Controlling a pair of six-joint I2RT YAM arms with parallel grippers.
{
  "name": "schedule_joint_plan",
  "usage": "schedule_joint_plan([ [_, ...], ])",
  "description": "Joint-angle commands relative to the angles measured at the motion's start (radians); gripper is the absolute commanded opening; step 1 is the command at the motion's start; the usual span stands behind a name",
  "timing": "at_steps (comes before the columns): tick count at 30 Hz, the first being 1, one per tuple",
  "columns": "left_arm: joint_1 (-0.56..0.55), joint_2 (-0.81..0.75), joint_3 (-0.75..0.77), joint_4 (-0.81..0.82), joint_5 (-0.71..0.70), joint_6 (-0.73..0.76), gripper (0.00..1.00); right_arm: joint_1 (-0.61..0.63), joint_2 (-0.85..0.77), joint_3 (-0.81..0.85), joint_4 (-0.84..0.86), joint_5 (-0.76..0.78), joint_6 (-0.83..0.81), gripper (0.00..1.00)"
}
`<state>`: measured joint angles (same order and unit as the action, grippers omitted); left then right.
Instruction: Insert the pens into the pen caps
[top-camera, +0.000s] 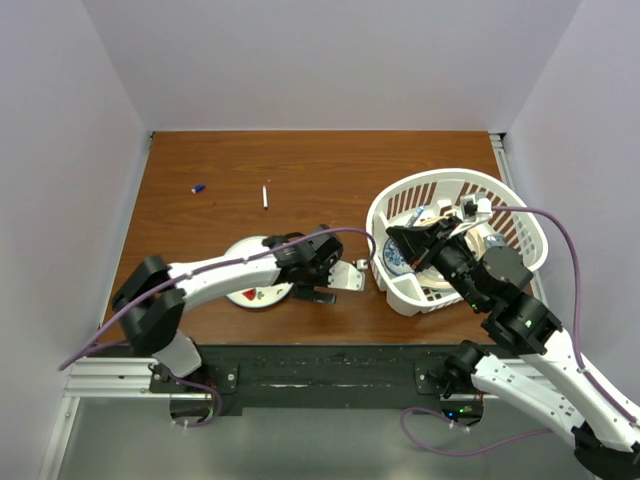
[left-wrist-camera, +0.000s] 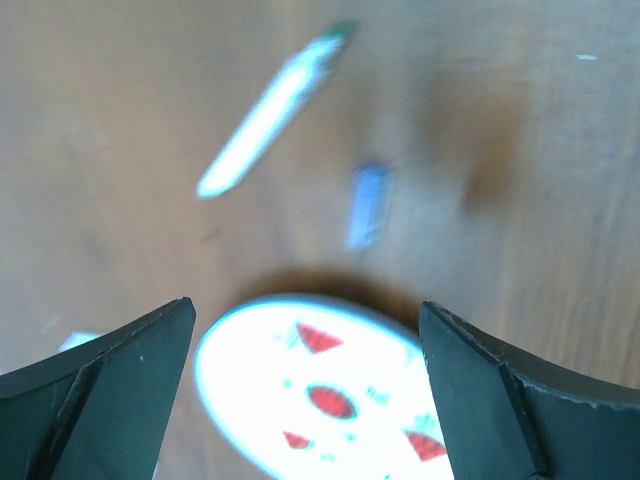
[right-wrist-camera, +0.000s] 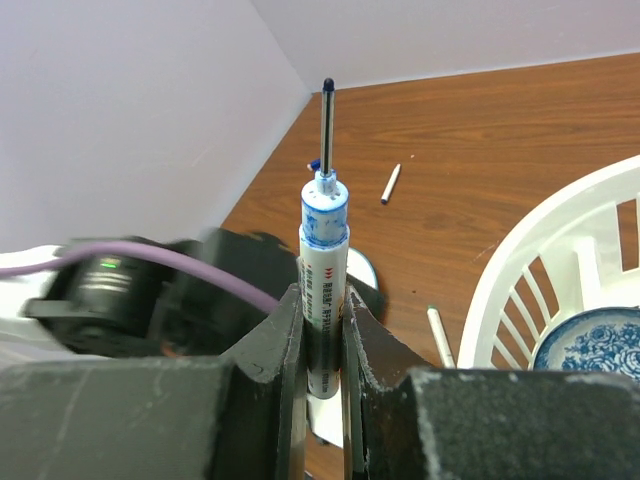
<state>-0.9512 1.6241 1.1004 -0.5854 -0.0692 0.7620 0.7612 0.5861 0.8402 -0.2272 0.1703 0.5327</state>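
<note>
Right gripper (right-wrist-camera: 322, 300) clamps a white pen (right-wrist-camera: 323, 240) — left gripper (left-wrist-camera: 307, 303) spread wide near plate (left-wrist-camera: 222, 350)

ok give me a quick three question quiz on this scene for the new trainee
1. True or false: the right gripper is shut on a pen.
2. What does the left wrist view show just past the open left gripper? A a mug; B a white plate with red marks; C a sponge.
3. Fill in: the blue-patterned dish sits inside the white ____.
Key: 1 true; 2 B; 3 basket.
</note>
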Motion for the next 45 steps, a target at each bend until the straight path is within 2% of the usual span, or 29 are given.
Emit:
schedule_joint_plan([
  [1,-0.001,-0.188,0.026,0.007,-0.18,-0.108,1.0,0.003,0.018,0.03,0.009,0.017,0.007,0.0],
  [3,-0.001,-0.237,0.062,0.053,-0.288,-0.186,1.0,0.006,0.018,0.031,0.008,0.023,0.004,0.0],
  [4,-0.001,-0.242,0.082,0.109,-0.443,-0.279,1.0,0.004,0.018,0.031,0.006,0.026,0.004,0.0],
  [7,0.008,-0.21,0.194,0.159,-0.783,-0.461,1.0,0.004,0.024,0.027,0.012,0.028,0.007,0.0],
  [9,0.038,-0.188,0.245,0.159,-0.733,-0.542,1.0,0.004,0.035,0.023,0.026,0.02,0.016,0.0],
  [10,0.045,-0.181,0.253,0.156,-0.624,-0.593,1.0,0.004,0.04,0.02,0.028,0.012,0.019,0.0],
  [15,0.046,-0.099,0.296,0.154,-0.399,-0.737,1.0,0.003,0.054,0.03,0.02,0.008,0.018,0.0],
  [19,0.048,-0.092,0.328,0.167,-0.461,-1.007,1.0,0.006,0.034,0.027,0.014,0.029,0.009,0.0],
  [21,0.049,-0.119,0.358,0.144,-0.507,-1.145,1.0,0.003,0.029,0.026,0.005,0.028,0.007,0.0],
  [23,0.049,-0.18,0.362,0.134,-0.523,-1.22,1.0,0.004,0.021,0.022,-0.001,0.032,0.007,0.0],
  [26,0.107,-0.284,0.28,0.222,-0.381,-1.312,1.0,0.004,0.012,0.008,0.002,0.032,0.013,0.0],
  [27,0.161,-0.309,0.25,0.246,-0.329,-1.434,1.0,0.003,0.011,0.007,0.003,0.031,0.012,0.0],
  [29,0.184,-0.377,0.159,0.262,-0.38,-1.617,0.84,0.004,0.008,0.007,0.002,0.035,0.013,0.0],
  [30,0.184,-0.394,0.133,0.257,-0.415,-1.803,0.81,0.004,0.004,0.007,0.002,0.038,0.013,0.0],
  [32,0.184,-0.391,0.118,0.181,-0.393,-1.926,0.84,0.003,-0.002,0.002,0.002,0.04,0.013,0.0],
  [33,0.184,-0.374,0.133,0.08,-0.379,-2.034,0.86,0.004,-0.006,-0.004,0.002,0.043,0.018,0.0],
  [35,0.174,-0.305,0.197,-0.052,-0.357,-2.186,0.8,0.004,-0.014,-0.009,-0.001,0.046,0.019,0.0],
  [36,0.169,-0.281,0.213,-0.104,-0.333,-2.309,0.77,0.004,-0.019,-0.012,-0.001,0.049,0.018,0.0],
  [37,0.163,-0.255,0.243,-0.225,-0.314,-2.384,0.75,0.004,-0.02,-0.015,-0.003,0.051,0.018,0.0],
  [38,0.148,-0.21,0.248,-0.273,-0.293,-2.447,0.75,0.006,-0.023,-0.016,-0.004,0.055,0.018,0.0],
  [42,0.117,-0.127,0.208,-0.291,-0.152,-2.615,0.75,0.004,-0.023,-0.01,-0.012,0.049,0.018,0.0],
  [45,0.103,-0.047,0.219,-0.358,-0.11,-2.695,0.69,0.004,-0.032,-0.012,-0.02,0.046,0.021,0.0],
])
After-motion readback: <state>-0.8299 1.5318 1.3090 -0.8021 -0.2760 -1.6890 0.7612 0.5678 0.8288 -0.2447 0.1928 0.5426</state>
